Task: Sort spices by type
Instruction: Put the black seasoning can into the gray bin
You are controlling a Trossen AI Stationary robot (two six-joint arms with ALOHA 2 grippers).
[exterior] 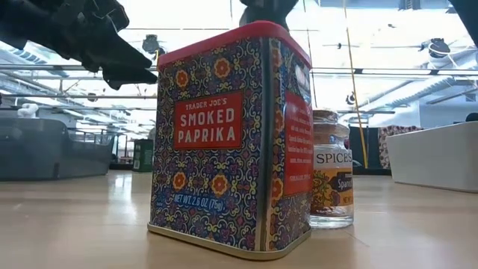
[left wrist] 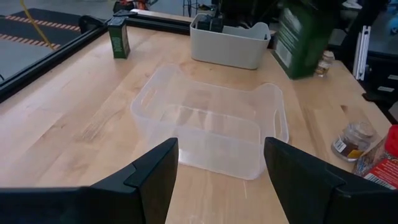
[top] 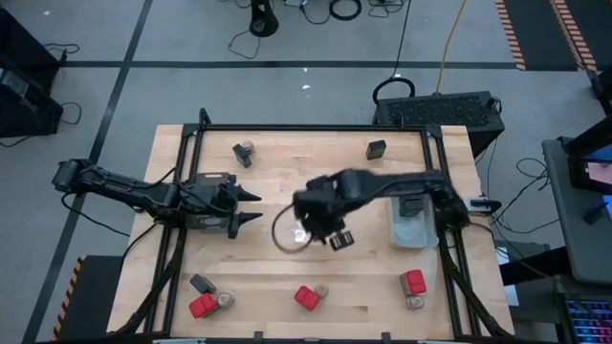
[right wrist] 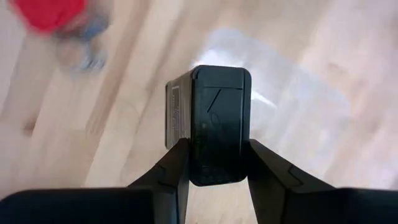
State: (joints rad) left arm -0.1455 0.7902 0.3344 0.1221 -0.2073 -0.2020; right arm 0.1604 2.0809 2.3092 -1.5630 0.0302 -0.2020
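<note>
While your right gripper (right wrist: pixel 214 163) clamps a small black rectangular spice box (right wrist: pixel 214 127) above the clear plastic tray (top: pixel 292 229) at mid-table, your left gripper (top: pixel 251 206) waits beside that tray, fingers spread apart, holding nothing.

A red-lidded paprika tin (exterior: pixel 228 138) with blue-and-orange floral pattern; black box (right wrist: pixel 217 124); pale grey tray (left wrist: pixel 230 42).

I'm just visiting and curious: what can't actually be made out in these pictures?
- Black box in the right tool: label unreadable; only its dark top shows.
- Clear tray: high view, partly hidden under the right arm.
- Jar: low view, partly behind the paprika tin.
- Red thing: right wrist view, blurred, cut off.
</note>
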